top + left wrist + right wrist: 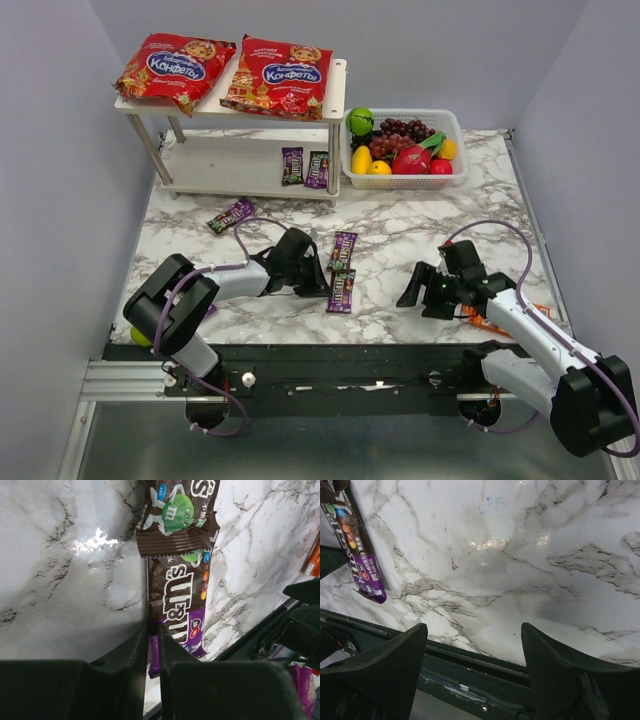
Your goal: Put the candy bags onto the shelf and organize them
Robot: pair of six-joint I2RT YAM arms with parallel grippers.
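Note:
Two red candy bags (175, 68) (278, 75) lie side by side on the top board of the white shelf (235, 183). Two small dark packets (292, 165) (317, 170) lie on its lower board. One packet (231, 215) lies on the table in front of the shelf. Two more packets (342, 250) (341, 290) lie end to end mid-table. My left gripper (322, 283) is shut on the edge of the nearer packet (180, 605), its fingertips (139, 640) low at the table. My right gripper (418, 293) (474, 630) is open and empty over bare marble.
A white basket (400, 183) of fruit stands right of the shelf. An orange wrapper (480, 318) lies under my right arm and shows in the left wrist view (314, 560). The table's front edge and metal rail (350, 382) are close below both grippers. Grey walls close both sides.

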